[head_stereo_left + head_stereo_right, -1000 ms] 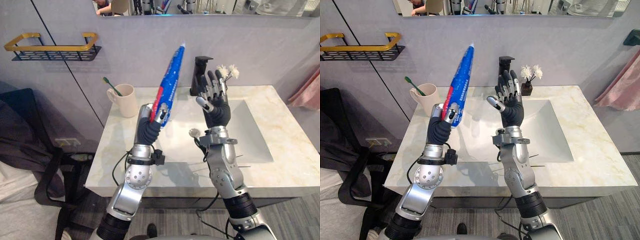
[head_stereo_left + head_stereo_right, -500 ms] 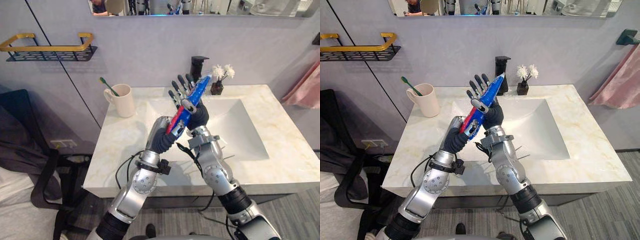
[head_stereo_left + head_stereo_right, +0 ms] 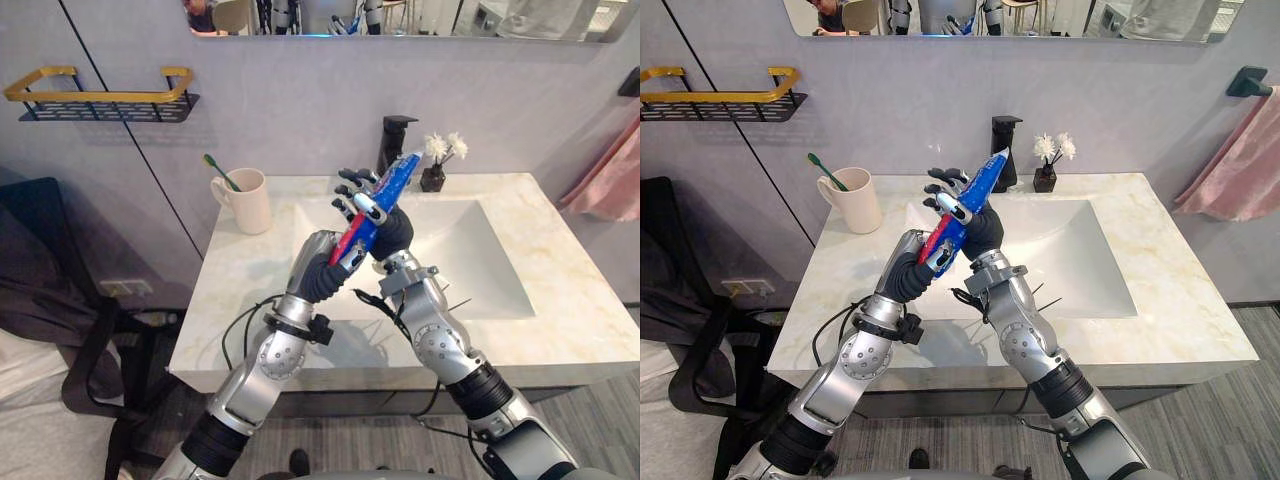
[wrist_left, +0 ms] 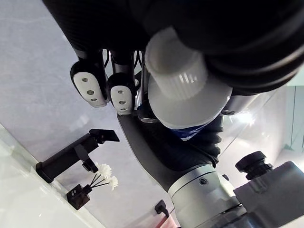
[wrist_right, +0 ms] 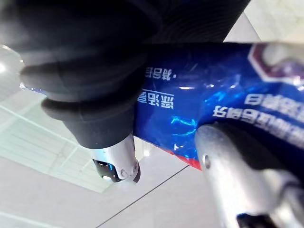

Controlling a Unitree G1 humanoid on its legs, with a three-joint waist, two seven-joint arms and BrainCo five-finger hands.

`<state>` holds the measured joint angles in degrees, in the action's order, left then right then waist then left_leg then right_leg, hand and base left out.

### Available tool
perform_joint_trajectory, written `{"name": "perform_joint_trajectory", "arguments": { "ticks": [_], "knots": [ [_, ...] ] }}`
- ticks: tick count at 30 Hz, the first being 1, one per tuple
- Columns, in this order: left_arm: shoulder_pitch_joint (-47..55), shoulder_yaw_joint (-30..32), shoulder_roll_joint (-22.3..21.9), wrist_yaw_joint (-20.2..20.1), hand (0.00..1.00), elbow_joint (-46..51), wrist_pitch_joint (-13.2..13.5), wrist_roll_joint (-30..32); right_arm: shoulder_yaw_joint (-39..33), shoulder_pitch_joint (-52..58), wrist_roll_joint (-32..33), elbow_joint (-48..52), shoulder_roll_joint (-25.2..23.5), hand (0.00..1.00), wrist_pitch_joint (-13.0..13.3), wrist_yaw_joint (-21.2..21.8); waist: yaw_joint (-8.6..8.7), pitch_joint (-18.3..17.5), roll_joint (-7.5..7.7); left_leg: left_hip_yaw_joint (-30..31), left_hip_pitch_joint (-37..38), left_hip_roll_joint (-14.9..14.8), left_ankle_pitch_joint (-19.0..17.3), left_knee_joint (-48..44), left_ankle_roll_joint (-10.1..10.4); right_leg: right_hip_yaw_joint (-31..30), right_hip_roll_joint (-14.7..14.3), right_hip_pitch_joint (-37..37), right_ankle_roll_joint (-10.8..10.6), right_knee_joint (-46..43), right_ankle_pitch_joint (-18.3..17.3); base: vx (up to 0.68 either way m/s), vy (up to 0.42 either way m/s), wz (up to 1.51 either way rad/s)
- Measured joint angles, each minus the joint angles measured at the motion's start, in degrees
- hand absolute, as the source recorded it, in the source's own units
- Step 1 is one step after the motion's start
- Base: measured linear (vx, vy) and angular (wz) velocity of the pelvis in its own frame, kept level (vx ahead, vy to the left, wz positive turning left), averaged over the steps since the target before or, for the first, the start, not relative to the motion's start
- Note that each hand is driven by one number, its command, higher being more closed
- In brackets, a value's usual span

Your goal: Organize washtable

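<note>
Marble washtable (image 3: 572, 300) below — both left hand (image 3: 318, 272) and right hand (image 3: 392, 232) clasp glossy blue toothpaste tube (image 3: 398, 178).

Soft, even indoor light from overhead; no hard shadows across the scene. Wall (image 3: 280, 120) & marble counter (image 3: 570, 300) read bright, w/ a pale sheen on the counter near the mug (image 3: 250, 203) and down the basin (image 3: 480, 270) slope. Mirror (image 3: 450, 15) strip up top throws back bright room reflections. Dimmer at far left, where a dark chair (image 3: 40, 260) sinks into shade; space under the counter goes near black. Right wrist view: white glints streak the glossy blue tube (image 5: 199, 109), bright wall & mirror behind. Left wrist view: the tube's white cap (image 4: 176, 64) is well lit vs. a black surround; pale wall beyond, evenly lit.
</note>
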<state>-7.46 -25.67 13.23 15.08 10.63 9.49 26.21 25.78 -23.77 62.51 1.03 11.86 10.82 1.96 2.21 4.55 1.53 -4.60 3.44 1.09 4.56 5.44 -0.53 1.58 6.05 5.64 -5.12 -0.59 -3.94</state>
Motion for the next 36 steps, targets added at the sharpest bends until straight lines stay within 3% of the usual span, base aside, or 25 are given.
{"name": "perform_joint_trajectory", "arguments": {
  "ticks": [4, 5, 15, 17, 19, 23, 26, 32, 36],
  "knots": [
    [0.67, 1.46, -0.12, 0.15, 1.00, 0.01, 0.59, 1.03, -0.28, 0.00, -1.40, 0.20, -0.87, 1.00, -0.01, 0.73, 0.03, -0.01, -0.02, -0.01, 0.00, 0.01, 0.03, 0.00, 0.01, -0.01, 0.01, 0.01, -0.02, 0.21, 0.06, 0.00, 0.000, 0.00],
    [0.93, 1.88, -0.22, 0.24, 0.00, 0.02, 0.85, 1.05, -0.45, 0.01, -2.48, 0.20, -1.37, 1.00, -0.02, 0.74, 0.06, -0.01, -0.02, -0.01, 0.00, 0.00, 0.04, 0.00, 0.01, -0.01, 0.01, 0.01, -0.03, 0.24, 0.08, 0.00, 0.000, 0.00],
    [3.59, 10.24, -3.28, 1.84, 0.00, 6.07, 3.56, 1.53, -6.99, 1.13, -15.08, 7.14, -5.74, 1.00, -0.04, 0.70, 0.05, -0.02, -0.06, 0.52, -0.19, 0.07, 0.04, 0.01, 0.02, 0.70, 0.08, 0.33, -0.04, 0.42, 0.10, 0.00, 0.000, 0.02],
    [5.07, 18.21, -5.56, 5.02, 0.00, 8.42, 3.24, 0.34, -12.53, 2.89, -16.53, 9.32, -5.82, 1.00, 0.68, 0.49, -0.02, -0.02, -0.07, 0.94, -0.19, 0.12, 0.07, 0.01, 0.06, 1.18, 0.10, 0.64, -0.04, 0.55, 0.10, 0.00, -0.005, 0.13],
    [7.13, 30.05, -6.06, 9.34, 0.00, 10.35, 2.36, -2.15, -21.01, 4.94, -18.11, 10.23, -5.33, 1.00, 3.32, -0.86, -0.07, -0.03, -0.13, 1.49, -0.18, 0.13, 0.10, 0.02, 0.12, 1.72, 0.09, 1.03, -0.02, 0.85, 0.08, -0.01, -0.021, 0.13],
    [12.35, 39.23, -6.51, 12.32, 0.00, 12.09, 2.26, -6.64, -27.07, 7.68, -18.61, 12.03, -3.49, 1.00, 5.68, -2.29, -0.30, -0.04, -0.22, 1.53, -0.18, 0.13, 0.09, 0.11, 0.14, 1.82, 0.09, 1.07, 0.05, 0.95, 0.02, 0.00, -0.007, 0.01],
    [15.34, 43.60, -9.31, 12.89, 0.00, 11.36, 2.55, -12.52, -27.97, 9.40, -20.67, 13.20, -3.38, 1.00, 5.69, -2.32, -0.29, -0.07, -0.29, 1.56, -0.24, 0.11, 0.08, 0.44, 0.16, 1.94, 0.08, 1.07, 0.09, 1.04, 0.00, -0.01, -0.005, 0.01],
    [20.96, 50.67, -13.73, 12.12, 0.00, -2.77, 3.60, -26.15, -30.35, 11.76, -26.29, 13.91, -3.56, 1.00, 5.51, -3.60, -1.76, -0.18, -0.35, 2.98, -1.37, 0.20, 0.10, 0.47, 0.23, 3.52, 0.10, 0.96, 0.11, 1.84, -0.03, -0.02, -0.019, 0.12],
    [25.42, 51.38, -15.34, 8.46, 0.00, -14.08, 2.55, -27.94, -34.39, 11.75, -31.81, 13.35, -3.51, 1.00, 5.40, -6.28, -3.23, -0.42, -0.13, 4.58, -3.52, 0.44, 0.53, 0.43, 0.72, 5.20, 0.17, -0.36, 0.11, 1.88, -0.02, 0.01, -0.021, 0.20]
  ]
}}
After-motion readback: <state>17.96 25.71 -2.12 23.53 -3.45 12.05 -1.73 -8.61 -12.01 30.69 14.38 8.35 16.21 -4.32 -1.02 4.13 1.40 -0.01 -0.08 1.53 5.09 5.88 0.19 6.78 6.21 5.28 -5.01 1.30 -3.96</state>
